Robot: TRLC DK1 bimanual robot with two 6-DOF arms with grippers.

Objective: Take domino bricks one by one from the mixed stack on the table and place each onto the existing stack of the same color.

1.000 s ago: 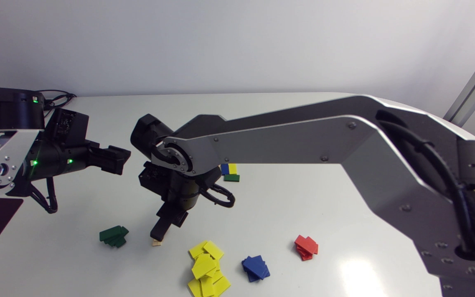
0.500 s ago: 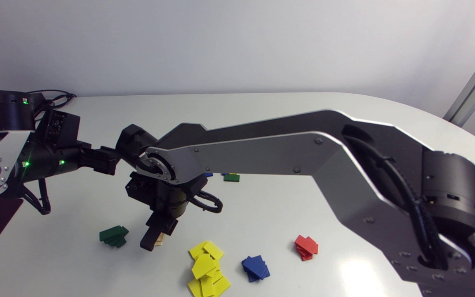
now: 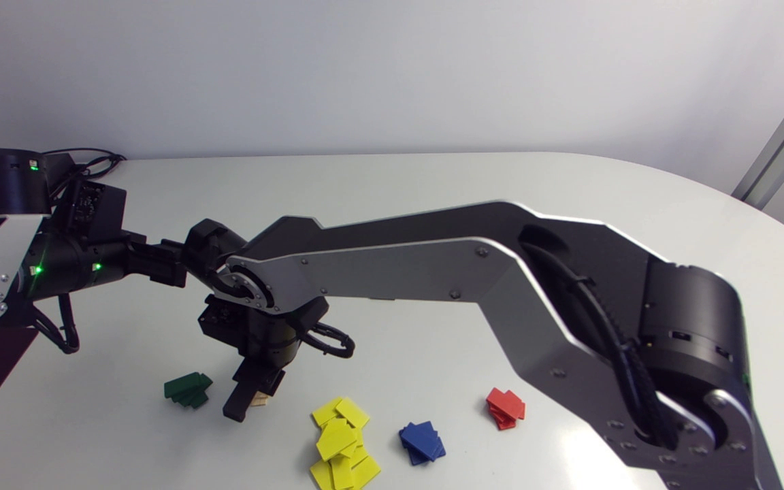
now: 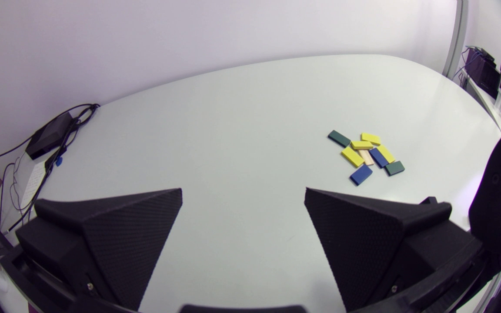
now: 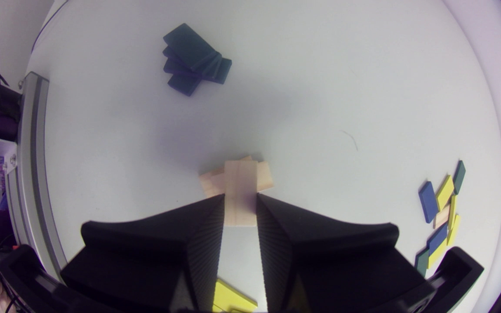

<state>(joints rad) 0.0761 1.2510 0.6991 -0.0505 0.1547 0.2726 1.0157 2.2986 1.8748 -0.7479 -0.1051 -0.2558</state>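
beige brick [image 5: 241, 174] is pinched along its long sides by your right gripper [image 5: 240, 196]. its long axis points straight ahead off the fingertips, over the beige stack [image 5: 209, 182] near the table's [image 3: 433, 190] front edge; you cannot tell if they touch. the green stack [image 5: 194, 58] lies ahead, well apart. the yellow stack [image 3: 341, 439], blue stack [image 3: 422, 441] and red stack [image 3: 505, 407] line the front edge. the mixed stack [image 4: 365, 154] sits mid-table. your left gripper [image 4: 243, 193] hangs spread wide near the left edge.
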